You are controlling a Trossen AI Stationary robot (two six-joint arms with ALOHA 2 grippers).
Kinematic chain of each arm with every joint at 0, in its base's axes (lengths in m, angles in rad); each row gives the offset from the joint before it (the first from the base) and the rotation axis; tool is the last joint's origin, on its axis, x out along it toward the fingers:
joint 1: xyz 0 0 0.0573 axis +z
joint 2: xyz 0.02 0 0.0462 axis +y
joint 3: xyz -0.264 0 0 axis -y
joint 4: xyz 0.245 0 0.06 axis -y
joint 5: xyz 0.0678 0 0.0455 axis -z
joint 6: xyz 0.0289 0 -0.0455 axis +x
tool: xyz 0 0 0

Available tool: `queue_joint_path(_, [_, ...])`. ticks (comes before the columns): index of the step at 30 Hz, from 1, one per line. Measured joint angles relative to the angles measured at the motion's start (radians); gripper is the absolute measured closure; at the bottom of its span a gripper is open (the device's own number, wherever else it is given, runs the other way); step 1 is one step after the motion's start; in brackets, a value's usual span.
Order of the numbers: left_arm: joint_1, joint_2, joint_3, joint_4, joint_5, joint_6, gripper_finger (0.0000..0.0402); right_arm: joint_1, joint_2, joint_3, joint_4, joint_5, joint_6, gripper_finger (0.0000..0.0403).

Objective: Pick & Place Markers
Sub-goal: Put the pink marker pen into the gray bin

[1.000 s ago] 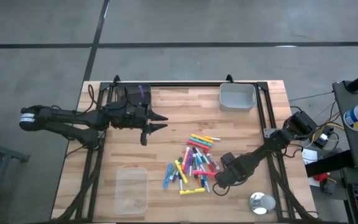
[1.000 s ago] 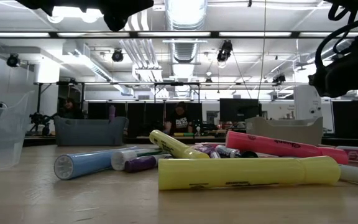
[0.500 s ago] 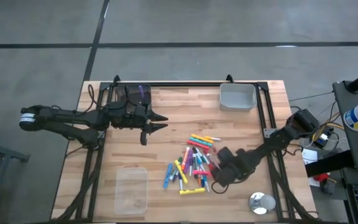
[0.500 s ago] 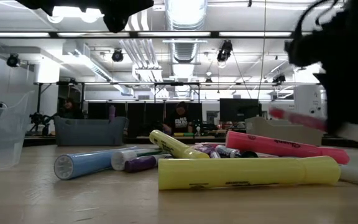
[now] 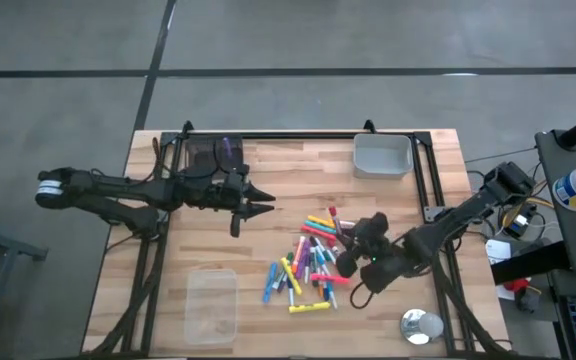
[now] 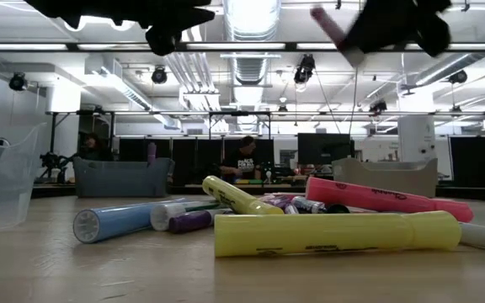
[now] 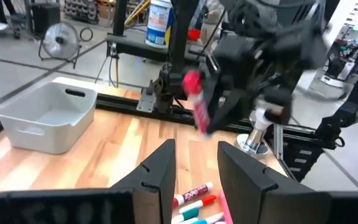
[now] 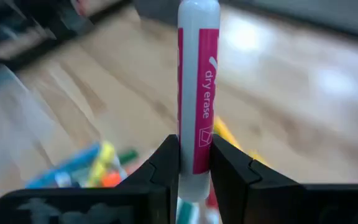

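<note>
Several capped markers in mixed colours (image 5: 308,265) lie in a loose pile on the wooden table's middle; the low view shows them close up (image 6: 335,231). My right gripper (image 5: 356,250) hangs above the pile's right side, shut on a pink-and-white dry-erase marker (image 8: 197,74), which also appears in the left wrist view (image 7: 194,102) and at the top of the low view (image 6: 331,25). My left gripper (image 5: 268,203) hovers open over the table's far left part, away from the pile; its fingers (image 7: 163,168) stand apart with nothing between them. My right gripper pinches the dry-erase marker between its two fingers on the pink barrel (image 8: 196,155), near one end. The rest of the barrel and its red-pink capped end (image 8: 197,9) stick out past the fingertips. The marker is lifted clear of the pile and sits tilted.
A grey bin (image 5: 382,155) stands at the table's far right corner, and a clear plastic bin (image 5: 211,305) at its near left. A small round silver thing (image 5: 421,325) lies near the right near corner. A dark box (image 5: 213,150) sits behind my left gripper.
My right gripper, low at the pile's near right side a second ago, has taken hold of the pink marker and risen, moving toward the table's far edge. The marker is now lifted clear of the pile. My left gripper has barely moved.
</note>
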Motion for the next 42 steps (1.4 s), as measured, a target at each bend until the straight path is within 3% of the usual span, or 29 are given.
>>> queue_joint_path(8, [-0.001,0.099,0.000,0.173,0.107,-0.015,0.0289,-0.003,-0.042,-0.001,0.418,0.145,-0.521,0.0337])
queue_joint_path(15, [-0.002,0.204,0.001,0.470,0.200,-0.063,0.0289,-0.034,-0.046,-0.001,0.819,0.145,-0.983,0.0337])
queue_joint_path(19, [-0.002,0.271,0.001,0.647,0.203,-0.129,0.0289,-0.074,-0.047,-0.001,1.005,0.031,-1.165,0.0337])
queue_joint_path(27, [-0.003,0.347,0.004,0.845,0.198,-0.210,0.0289,-0.167,-0.046,-0.001,1.077,-0.197,-1.158,0.0337])
queue_joint_path(42, [-0.002,0.347,0.021,0.880,0.139,-0.212,0.0289,-0.269,-0.034,-0.001,1.135,-0.383,-1.072,0.0337])
